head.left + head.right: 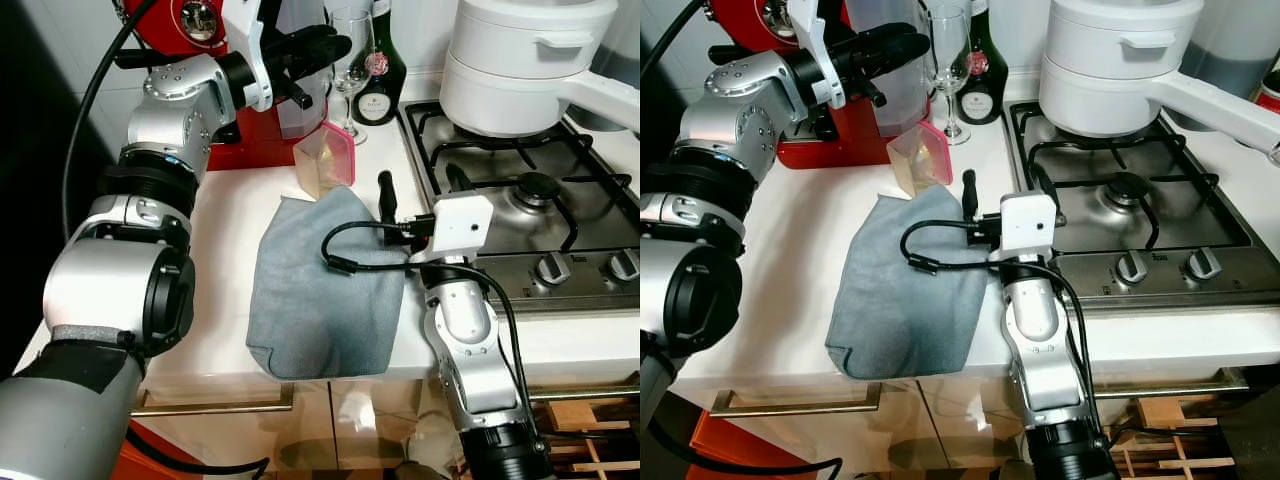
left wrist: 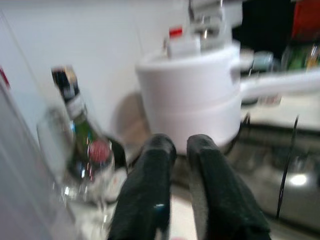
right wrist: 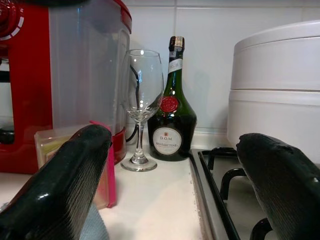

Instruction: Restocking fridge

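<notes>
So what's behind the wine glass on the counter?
A dark green bottle with a red seal stands behind the wine glass, against the tiled wall. Beside the glass is a clear jug; the glass covers part of the bottle's side.

**Inspection: items on the table for fridge restocking**

A small clear plastic container (image 1: 325, 163) with a pink lid lies on its side on the white table (image 1: 225, 210), resting at the far edge of a grey cloth (image 1: 320, 275), just in front of a red appliance. It holds something pale yellowish; the contents cannot be identified.

A dark green glass bottle (image 3: 171, 112) stands upright at the back of the table against the tiled wall, beside the hob. It bears a red wax seal and a white label reading "D.O.M". It appears closed. An empty wine glass (image 3: 141, 102) stands upright just beside it, between the bottle and the container.
</notes>
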